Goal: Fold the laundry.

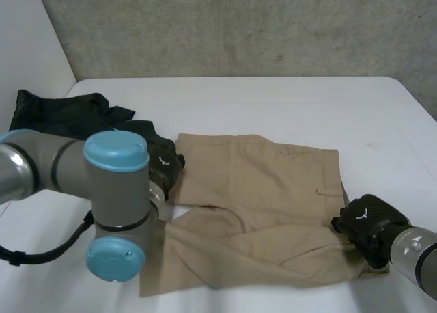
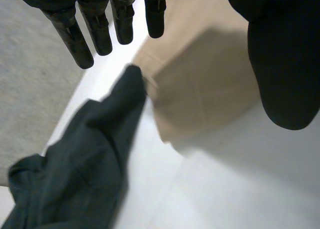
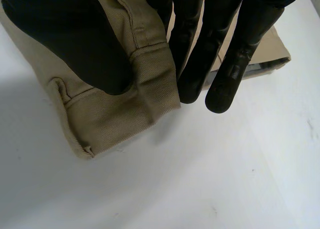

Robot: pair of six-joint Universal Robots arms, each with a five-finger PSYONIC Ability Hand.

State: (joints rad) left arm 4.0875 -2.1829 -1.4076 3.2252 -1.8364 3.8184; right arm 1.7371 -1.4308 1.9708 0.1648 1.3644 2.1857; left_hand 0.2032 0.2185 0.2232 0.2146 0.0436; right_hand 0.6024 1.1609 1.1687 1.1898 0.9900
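Your tan shorts lie spread out in the middle of the white table. Your right hand is at the waistband corner on the right. Its thumb and straight fingers pinch the band between them. Your left hand hangs over a leg end on the left. Its fingers are straight and spread and hold nothing. A dark garment lies past those fingertips, right beside the shorts' corner.
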